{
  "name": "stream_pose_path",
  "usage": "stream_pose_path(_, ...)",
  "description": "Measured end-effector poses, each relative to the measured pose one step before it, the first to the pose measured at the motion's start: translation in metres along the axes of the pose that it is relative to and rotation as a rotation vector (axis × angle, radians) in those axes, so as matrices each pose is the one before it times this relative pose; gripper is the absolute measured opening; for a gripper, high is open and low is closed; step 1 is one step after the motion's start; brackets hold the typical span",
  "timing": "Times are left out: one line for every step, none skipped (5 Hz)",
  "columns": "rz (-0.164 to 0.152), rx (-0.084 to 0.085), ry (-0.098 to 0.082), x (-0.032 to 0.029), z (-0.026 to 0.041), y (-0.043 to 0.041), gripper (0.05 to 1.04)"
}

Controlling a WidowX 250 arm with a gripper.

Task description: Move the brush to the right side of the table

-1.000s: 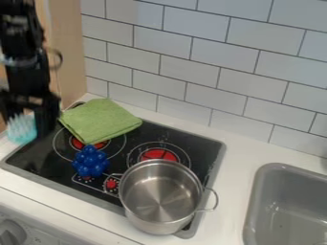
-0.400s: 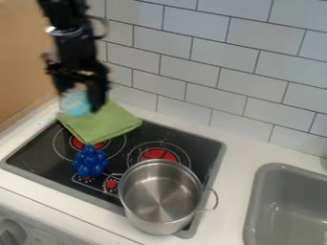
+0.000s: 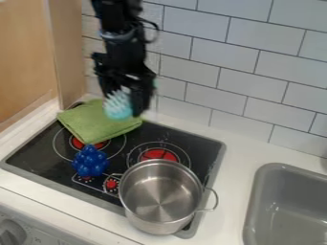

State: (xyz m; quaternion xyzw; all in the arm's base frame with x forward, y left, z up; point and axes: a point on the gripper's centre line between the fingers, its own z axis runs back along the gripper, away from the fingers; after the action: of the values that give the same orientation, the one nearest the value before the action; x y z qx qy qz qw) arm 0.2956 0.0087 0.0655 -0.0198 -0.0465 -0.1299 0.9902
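- Clock directions here run from the middle of the camera view, 12 at its top edge, unless another centre is named.
- The black arm hangs in from between 11 and 12; its gripper [image 3: 127, 101] sits at 10, fingertips low.
- State of the pincer: closed on the brush [image 3: 117, 108], pinching it. The brush is pale teal, with its bristles toward 12.
- The brush is at 10, on the left half of the scene, and covers part of the green cloth [image 3: 91, 125] between the cloth's own 1 and 2. How high it hangs above the cloth, the observer cannot tell.
- Cloth lies folded at 9, over the 11 o'clock corner of the black stove top [image 3: 41, 155].
- At 8, on the stove top, stands a blue knobbly thing [image 3: 90, 161] (rather like a bunch of berries). It is just beside a red burner mark [image 3: 78, 143] that peeks from under the cloth.
- Steel pot [image 3: 159, 198] stands upright at 6, handles at its own 3 and 10. A second red burner mark [image 3: 158, 153] shows past its rim at 12.
- Grey sink [image 3: 287, 206] is set in the white counter [image 3: 239, 158], between 4 and 5.
- Tiled wall [image 3: 256, 62] spans 11 to 3; wooden panel [image 3: 66, 52] between 10 and 11.
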Motion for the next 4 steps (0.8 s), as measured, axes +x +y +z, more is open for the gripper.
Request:
stream_pose_path(-0.1091,-0.0014,0.0425,0.00118,-0.01116,-0.01647,0.731)
stream_pose_path(-0.1331,0.0126,0.0422,-0.00096,-0.00960,-0.00500,0.731)
stream_pose_path(-0.1253,0.0225,-0.0136,0.01139,-0.00259,-0.00015,0.731)
stream_pose_path(-0.0694,0.0124,-0.0158,0.01244,-0.00369,0.00150,0.731)
